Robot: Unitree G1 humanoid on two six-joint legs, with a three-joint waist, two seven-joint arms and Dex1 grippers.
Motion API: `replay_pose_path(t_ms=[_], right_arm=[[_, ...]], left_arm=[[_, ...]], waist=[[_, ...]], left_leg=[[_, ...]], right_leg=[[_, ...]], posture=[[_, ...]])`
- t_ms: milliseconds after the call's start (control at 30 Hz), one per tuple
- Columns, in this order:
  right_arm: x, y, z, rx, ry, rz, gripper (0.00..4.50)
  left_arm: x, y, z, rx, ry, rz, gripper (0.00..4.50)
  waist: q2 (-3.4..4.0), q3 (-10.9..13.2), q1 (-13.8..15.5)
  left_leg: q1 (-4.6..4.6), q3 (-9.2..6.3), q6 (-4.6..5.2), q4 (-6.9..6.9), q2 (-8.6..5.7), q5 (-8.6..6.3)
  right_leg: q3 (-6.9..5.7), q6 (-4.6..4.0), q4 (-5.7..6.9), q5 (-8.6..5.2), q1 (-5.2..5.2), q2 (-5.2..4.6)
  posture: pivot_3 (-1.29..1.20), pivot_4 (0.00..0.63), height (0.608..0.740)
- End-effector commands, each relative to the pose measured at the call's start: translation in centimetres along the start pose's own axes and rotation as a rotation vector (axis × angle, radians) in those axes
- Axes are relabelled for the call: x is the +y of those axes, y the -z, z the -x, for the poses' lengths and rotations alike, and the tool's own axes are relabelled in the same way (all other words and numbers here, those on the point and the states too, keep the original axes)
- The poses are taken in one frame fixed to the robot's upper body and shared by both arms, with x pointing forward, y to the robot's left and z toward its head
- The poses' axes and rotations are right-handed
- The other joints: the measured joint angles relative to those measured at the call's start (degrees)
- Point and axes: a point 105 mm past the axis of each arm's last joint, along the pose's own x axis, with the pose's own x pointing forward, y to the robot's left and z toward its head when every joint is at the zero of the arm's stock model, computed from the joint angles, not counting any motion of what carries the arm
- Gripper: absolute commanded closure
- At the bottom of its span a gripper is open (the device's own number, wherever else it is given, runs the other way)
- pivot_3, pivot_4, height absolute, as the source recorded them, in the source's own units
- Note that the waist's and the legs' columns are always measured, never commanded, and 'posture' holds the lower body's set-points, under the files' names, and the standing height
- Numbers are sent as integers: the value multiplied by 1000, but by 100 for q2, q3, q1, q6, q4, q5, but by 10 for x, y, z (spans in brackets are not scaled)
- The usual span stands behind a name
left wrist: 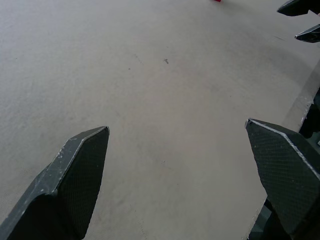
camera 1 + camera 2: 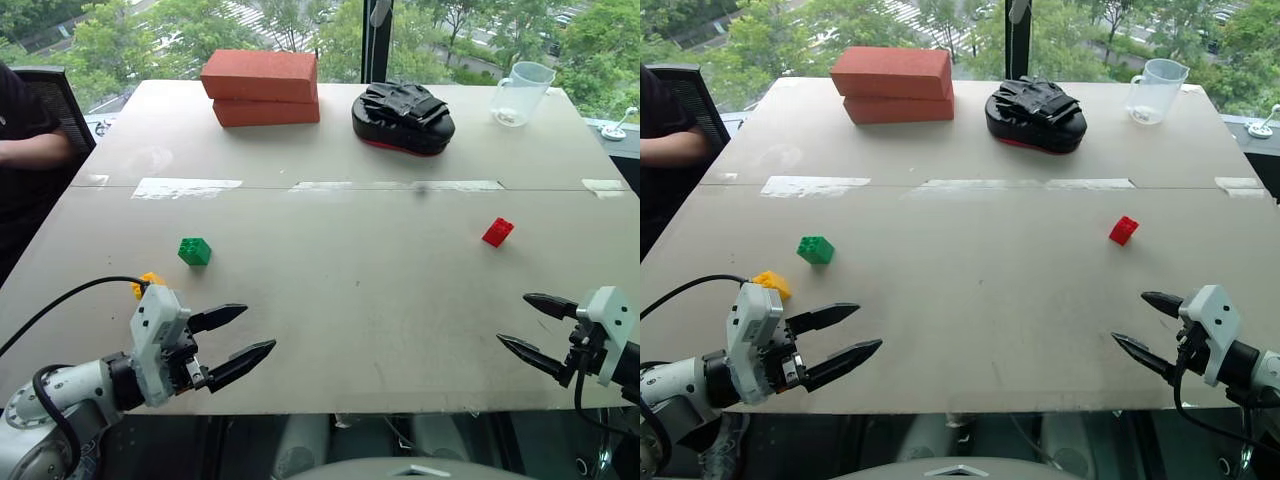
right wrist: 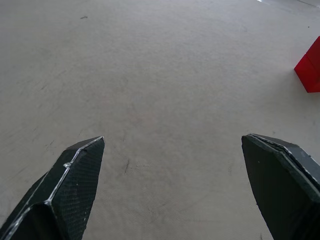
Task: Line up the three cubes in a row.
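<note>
Grippers (image 2: 243, 334) (image 2: 524, 323) low, spread, empty

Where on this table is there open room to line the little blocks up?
The widest bare stretch is the near half of the table, between the green cube and the red cube, in front of the tape strips. The far edge is crowded by the stacked bricks, black mitt and measuring cup. The yellow cube sits beside the left gripper.
</note>
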Motion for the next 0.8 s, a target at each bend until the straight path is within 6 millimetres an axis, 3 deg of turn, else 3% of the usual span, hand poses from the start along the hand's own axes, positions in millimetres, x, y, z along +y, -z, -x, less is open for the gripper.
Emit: replay_pose_path(t_ms=[33,133,267,533,800], right_arm=[[-11,-14,-3,-52,94,60,0],[-27,-37,-20,-111,250,83,0],[-50,-54,-33,-98,309,29,0],[-98,-71,-64,153,192,112,0],[-122,-60,-88,303,162,78,0]], left_arm=[[2,-16,-6,-90,-23,-15,31],[0,-45,-27,-241,-25,65,31],[-22,-61,-44,-226,103,7,31],[-47,-67,-57,-122,316,-196,31],[-53,-67,-59,-113,359,-264,31]], waist=[[0,0,-1],[0,0,5],[-3,-2,-7],[7,6,-15],[11,9,-26]], left_leg=[[0,0,0,-1,0,0],[-1,-5,0,2,-1,0],[0,2,0,23,1,2],[0,10,1,23,0,1],[-8,20,1,17,1,1]], right_leg=[[0,0,0,0,0,1],[-1,3,2,-1,0,10],[12,-3,10,7,2,35],[65,-21,10,17,-2,80],[76,2,3,29,-9,85]], posture=[[0,150,740],[0,150,740],[0,150,740],[0,150,740],[0,150,740]])
